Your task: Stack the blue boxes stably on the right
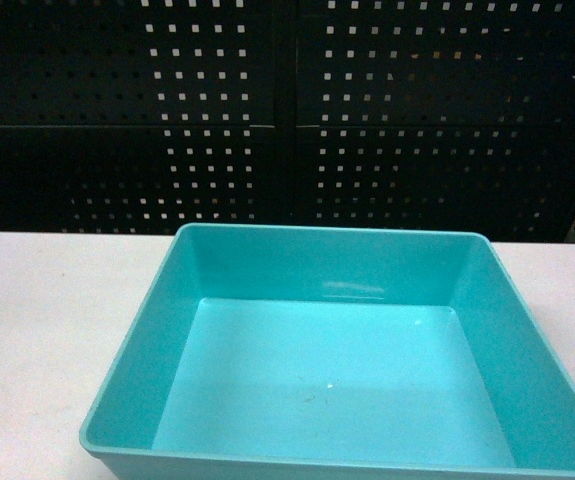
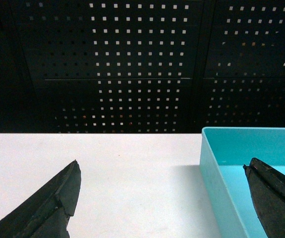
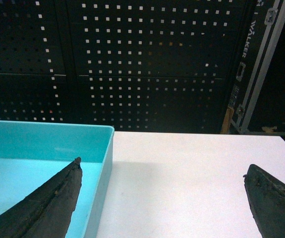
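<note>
You have one light turquoise, shallow rectangular plastic tub [image 1: 347,340] on the white tabletop [image 1: 37,330], filling the lower centre and right of the head view; no second tub shows. Both grippers are spread wide and hold nothing. The left gripper [image 2: 162,191] is held above and back from the tub, with its left wall at lower right of its view; the right gripper [image 3: 162,191] is held above and back from the tub too, with the right wall at lower left of its view. The risk, as I judge it: glossy sloped walls could slip from a one-sided pinch, tilting the tub. Count: one tub, two grippers, one black perforated back panel [image 1: 267,110].
</note>
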